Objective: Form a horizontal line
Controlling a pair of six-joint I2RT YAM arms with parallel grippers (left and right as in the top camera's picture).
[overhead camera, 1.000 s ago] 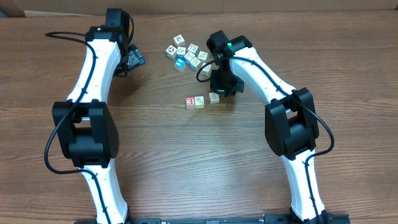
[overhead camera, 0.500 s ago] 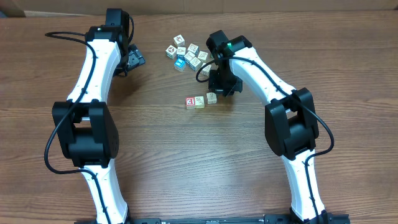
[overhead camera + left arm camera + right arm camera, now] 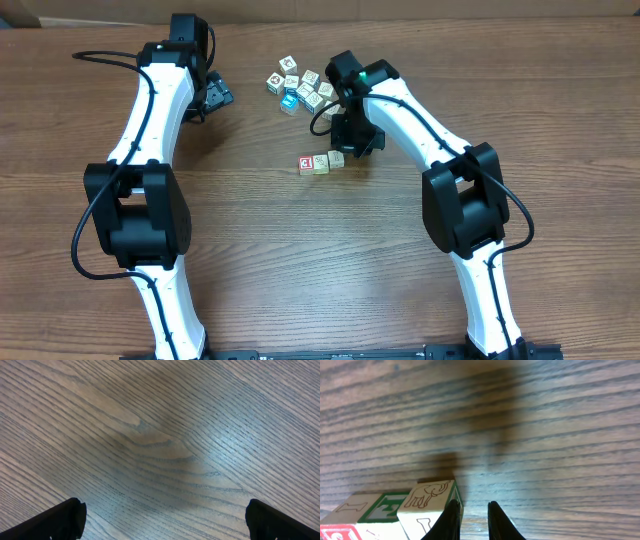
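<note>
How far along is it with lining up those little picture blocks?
Three blocks already sit in a row: the red-and-white block, a cream block and the elephant block, slightly off line. The right pincer, nearly closed and empty, sits beside it. Possibly left: a fourth from the loose bunch.

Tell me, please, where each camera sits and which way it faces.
Overhead: above the table, looking down at a slant; left arm, right arm, row of cubes, loose bunch of cubes.
Left wrist: on the left arm, facing bare wood; the open left gripper, fingertips in the bottom corners.
Right wrist: low over the table, looking down at the wood; the nearly closed right gripper beside the elephant cube.
Shared: overhead and right wrist both show the elephant cube, the row's right end.
</note>
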